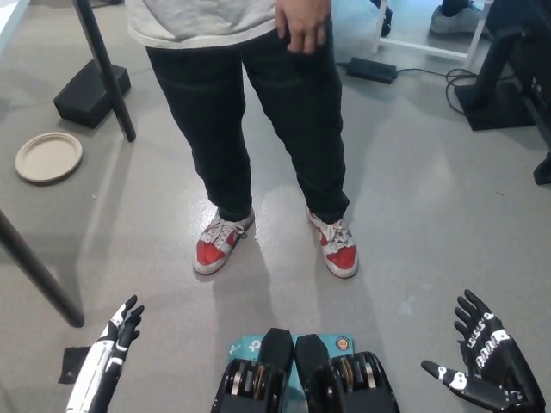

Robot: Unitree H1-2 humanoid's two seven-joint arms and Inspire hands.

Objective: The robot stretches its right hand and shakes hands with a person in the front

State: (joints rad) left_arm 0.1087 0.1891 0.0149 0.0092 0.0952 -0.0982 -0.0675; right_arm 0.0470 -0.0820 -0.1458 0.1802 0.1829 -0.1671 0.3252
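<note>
The black right hand [482, 370] sits low at the lower right with fingers spread wide and holding nothing, well apart from the person's hand [301, 24] hanging at the thigh, while the white left hand [108, 361] rests at the lower left, fingers loosely apart.

One head-mounted camera looks steeply down from close above at the smooth grey concrete floor [430, 215] ahead.
</note>
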